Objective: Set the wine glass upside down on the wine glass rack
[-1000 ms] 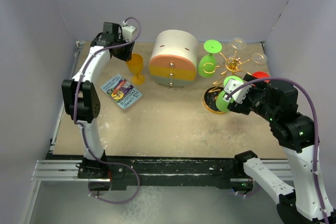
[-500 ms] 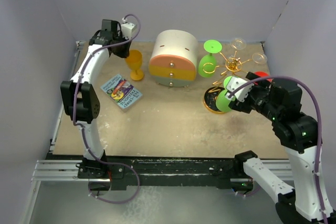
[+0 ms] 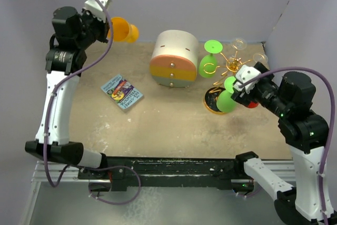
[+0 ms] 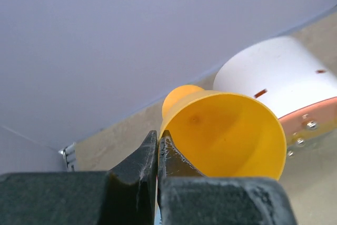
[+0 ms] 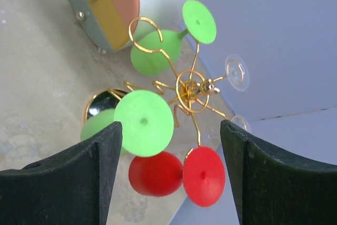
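Observation:
My left gripper (image 3: 105,26) is shut on the rim of a yellow wine glass (image 3: 122,30) and holds it on its side, high above the table's back left. In the left wrist view its jaws pinch the rim beside the bowl (image 4: 226,130). The gold wire wine glass rack (image 3: 231,67) stands at the back right on a black-and-gold base (image 3: 210,104). Two green glasses (image 3: 209,62) (image 3: 226,100), a red one (image 5: 202,175) and clear ones (image 3: 239,44) hang on it upside down. My right gripper (image 3: 241,84) is open and empty just in front of the rack (image 5: 192,90).
A round drawer box with orange and yellow bands (image 3: 174,59) stands at the back middle, left of the rack. A small book (image 3: 121,92) lies on the table at the left. Purple walls close in the back and both sides.
My left arm has lifted the yellow glass off the table, up and to the left, and tipped it sideways. My right gripper has drawn back a little from the near green glass.

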Motion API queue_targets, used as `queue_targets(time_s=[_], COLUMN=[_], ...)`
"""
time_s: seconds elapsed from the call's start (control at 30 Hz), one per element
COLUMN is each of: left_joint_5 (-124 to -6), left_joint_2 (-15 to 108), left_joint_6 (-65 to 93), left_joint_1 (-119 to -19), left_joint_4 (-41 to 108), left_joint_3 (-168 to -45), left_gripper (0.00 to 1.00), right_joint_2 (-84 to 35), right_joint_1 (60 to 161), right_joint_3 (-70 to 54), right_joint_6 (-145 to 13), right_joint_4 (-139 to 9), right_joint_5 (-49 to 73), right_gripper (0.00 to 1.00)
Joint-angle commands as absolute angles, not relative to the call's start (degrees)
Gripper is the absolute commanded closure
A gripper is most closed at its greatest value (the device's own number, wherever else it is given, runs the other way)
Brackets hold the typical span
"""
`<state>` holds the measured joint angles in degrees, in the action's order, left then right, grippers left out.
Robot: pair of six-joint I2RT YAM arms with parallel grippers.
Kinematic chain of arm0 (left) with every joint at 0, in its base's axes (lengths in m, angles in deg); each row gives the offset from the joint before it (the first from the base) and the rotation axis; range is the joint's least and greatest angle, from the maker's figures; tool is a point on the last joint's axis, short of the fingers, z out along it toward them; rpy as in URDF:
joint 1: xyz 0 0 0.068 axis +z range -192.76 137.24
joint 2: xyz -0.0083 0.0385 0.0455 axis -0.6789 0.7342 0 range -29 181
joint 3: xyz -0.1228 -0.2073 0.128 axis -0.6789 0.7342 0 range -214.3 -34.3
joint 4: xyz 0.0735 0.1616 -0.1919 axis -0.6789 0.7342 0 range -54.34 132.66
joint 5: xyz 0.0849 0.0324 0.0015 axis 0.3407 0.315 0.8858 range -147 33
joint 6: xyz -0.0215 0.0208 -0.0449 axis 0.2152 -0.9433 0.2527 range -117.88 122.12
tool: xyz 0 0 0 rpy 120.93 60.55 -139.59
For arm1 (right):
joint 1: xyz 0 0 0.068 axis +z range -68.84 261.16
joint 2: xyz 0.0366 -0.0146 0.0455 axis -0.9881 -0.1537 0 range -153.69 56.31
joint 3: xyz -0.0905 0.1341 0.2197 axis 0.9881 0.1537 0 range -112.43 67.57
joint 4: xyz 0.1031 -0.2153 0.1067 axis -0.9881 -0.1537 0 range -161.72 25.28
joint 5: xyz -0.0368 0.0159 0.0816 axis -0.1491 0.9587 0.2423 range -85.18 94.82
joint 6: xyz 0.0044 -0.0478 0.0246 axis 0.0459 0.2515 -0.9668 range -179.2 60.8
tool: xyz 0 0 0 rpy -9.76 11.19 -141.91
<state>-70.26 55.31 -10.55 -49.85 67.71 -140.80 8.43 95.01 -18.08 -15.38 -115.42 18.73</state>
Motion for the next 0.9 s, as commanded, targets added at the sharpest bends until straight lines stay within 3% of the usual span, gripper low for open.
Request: queue_targets(time_s=[0.0, 0.23, 0.47, 0.87], left_joint_5=[-75.9, -84.9, -98.9, -97.0], left_joint_2=[51.1, 47.7, 44.2, 45.0], left_joint_6=[-4.8, 2.3, 15.3, 14.8], left_joint_1=[-49.9, -49.9, -50.0, -57.3], left_joint_4=[63.9, 65.3, 56.9, 53.8], left_joint_3=[-140.3, -143.7, -136.9, -136.2], left_gripper=[1.0, 1.0, 1.0, 1.0], right_joint_2=[5.7, 2.3, -3.9, -15.1], right_joint_1=[94.8, 94.9, 95.5, 96.9], right_joint_3=[-22.7, -26.4, -27.1, -25.3], right_joint_6=[-23.6, -33.9, -47.0, -73.3], right_joint_4=[-108.2, -98.3, -87.0, -70.9], right_joint_5=[22.1, 21.9, 29.7, 42.7], right_gripper=[0.23, 0.22, 0.26, 0.29])
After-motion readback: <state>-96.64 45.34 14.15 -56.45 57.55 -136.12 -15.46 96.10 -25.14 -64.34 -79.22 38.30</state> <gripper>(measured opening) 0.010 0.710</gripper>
